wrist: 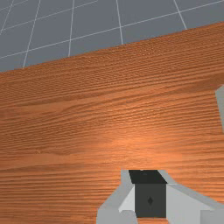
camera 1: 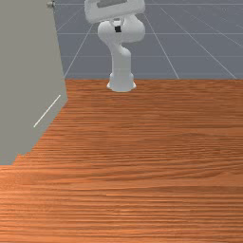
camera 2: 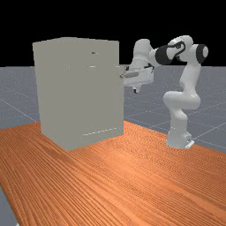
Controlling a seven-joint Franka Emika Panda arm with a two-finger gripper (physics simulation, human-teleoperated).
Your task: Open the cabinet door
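Cabinet (camera 1: 28, 71) upright, long axis vert. | knob (camera 1: 51, 4) pointing twd arm (camera 2: 190, 75) | end effector (camera 2: 135, 91): tips tog.

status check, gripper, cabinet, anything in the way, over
Gripper off the cabinet, toward the far view's right. Cabinet looks shut. Cabinet's side close by, may crowd the approach.
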